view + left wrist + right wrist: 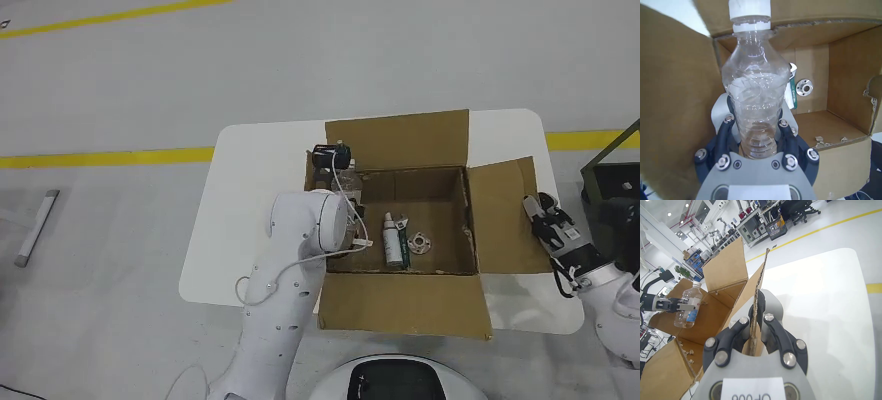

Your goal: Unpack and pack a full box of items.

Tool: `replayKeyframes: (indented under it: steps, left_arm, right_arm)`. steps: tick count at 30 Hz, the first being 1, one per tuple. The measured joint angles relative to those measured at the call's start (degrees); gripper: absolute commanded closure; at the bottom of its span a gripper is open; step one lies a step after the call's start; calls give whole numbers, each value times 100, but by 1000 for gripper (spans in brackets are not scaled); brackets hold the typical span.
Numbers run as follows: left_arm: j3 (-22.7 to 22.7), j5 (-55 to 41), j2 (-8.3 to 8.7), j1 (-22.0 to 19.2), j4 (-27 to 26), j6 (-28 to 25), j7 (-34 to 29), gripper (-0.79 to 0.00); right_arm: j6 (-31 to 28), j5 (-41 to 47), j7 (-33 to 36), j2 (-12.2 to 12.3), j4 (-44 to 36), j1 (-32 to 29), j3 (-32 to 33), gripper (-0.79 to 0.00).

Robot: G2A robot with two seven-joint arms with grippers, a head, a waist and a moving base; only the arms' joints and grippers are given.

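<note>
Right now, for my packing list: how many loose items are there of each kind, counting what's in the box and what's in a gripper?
Bottles: 2 (clear bottle in the left gripper; small white bottle in the box)
Wrench: 1
Metal flange: 1
Total: 4

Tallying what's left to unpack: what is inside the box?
A small bottle, a green-handled wrench and a metal flange lie on the box floor. The left arm covers the corner beneath it.
</note>
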Motion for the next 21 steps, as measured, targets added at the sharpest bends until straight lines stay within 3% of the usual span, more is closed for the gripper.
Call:
replayKeyframes:
  steps: [7,21]
  left_arm:
    - [-386,486,110,209,-390,-138,0,0]
    - [-925,763,145,254,-625,88,0,0]
  right_arm:
    - [5,-29,-1,-1,34,-22,-10,0]
    - [18,-16,-58,-7,108,-29,-32,0]
